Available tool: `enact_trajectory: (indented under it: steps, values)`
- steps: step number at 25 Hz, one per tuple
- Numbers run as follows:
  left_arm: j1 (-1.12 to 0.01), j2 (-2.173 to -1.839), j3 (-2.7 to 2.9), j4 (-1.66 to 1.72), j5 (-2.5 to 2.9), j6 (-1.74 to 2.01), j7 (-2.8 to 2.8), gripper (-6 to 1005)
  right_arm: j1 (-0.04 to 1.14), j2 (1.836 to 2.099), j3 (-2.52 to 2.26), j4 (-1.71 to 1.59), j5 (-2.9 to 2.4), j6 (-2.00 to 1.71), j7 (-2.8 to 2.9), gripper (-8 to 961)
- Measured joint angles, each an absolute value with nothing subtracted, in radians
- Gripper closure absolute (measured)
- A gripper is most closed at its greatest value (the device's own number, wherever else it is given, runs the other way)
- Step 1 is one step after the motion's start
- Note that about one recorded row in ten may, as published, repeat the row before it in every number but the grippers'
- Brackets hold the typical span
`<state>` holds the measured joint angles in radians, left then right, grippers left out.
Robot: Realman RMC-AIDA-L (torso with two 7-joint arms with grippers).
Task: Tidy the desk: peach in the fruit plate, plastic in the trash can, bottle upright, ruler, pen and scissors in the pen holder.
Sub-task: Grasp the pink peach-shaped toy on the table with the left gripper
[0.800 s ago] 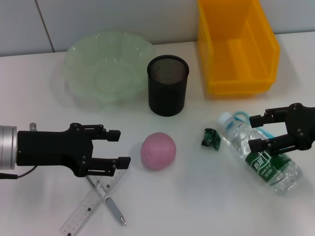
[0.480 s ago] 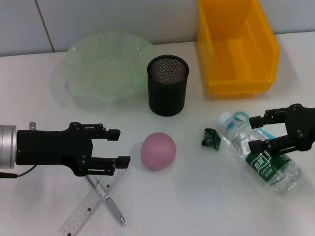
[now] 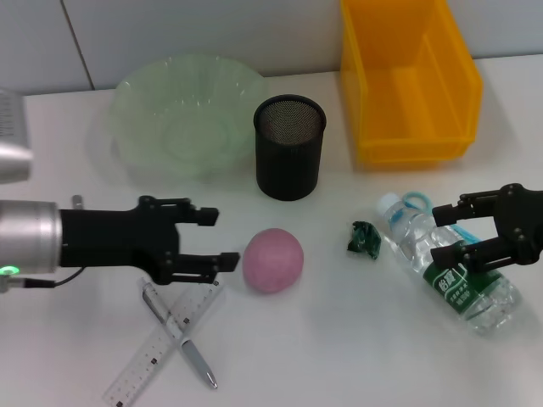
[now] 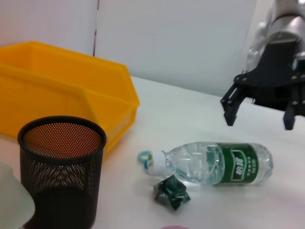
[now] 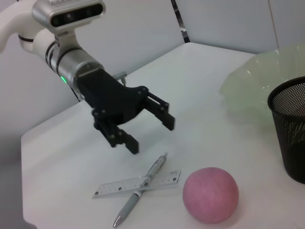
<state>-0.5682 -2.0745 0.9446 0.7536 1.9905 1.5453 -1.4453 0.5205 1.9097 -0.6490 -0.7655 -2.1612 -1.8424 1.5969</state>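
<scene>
The pink peach [image 3: 272, 259] lies mid-table, and my left gripper [image 3: 221, 239] stands open just to its left, also seen in the right wrist view [image 5: 151, 135]. A clear ruler [image 3: 161, 343] and a pen [image 3: 182, 337] lie crossed below that gripper. The bottle [image 3: 450, 275] lies on its side at the right, with my right gripper [image 3: 440, 231] open above it. The crumpled green plastic [image 3: 366, 238] sits beside the bottle's cap. A light-blue loop [image 3: 413, 201], seemingly the scissors' handle, shows by the cap. The rest of the scissors is hidden.
The pale green fruit plate [image 3: 188, 114] stands at the back left. The black mesh pen holder [image 3: 290, 146] is behind the peach. The yellow bin [image 3: 407, 80] sits at the back right.
My left gripper has moved to the right, closer to the peach, and is still above the ruler and pen. The right gripper has hardly moved.
</scene>
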Motion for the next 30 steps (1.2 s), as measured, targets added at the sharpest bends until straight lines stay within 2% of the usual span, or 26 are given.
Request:
enact_trajectory:
  steps: [12, 30]
  values:
    - [-0.589, -2.079, 1.379, 0.757, 1.809, 1.217, -1.451, 233, 0.522, 1.910, -0.648, -0.771, -2.170, -1.842, 1.606, 136]
    - [-0.593, -2.079, 1.545, 0.752, 1.775, 1.053, -1.464, 242, 0.526, 1.910, -0.653, -0.772, -2.182, -1.842, 1.609, 147]
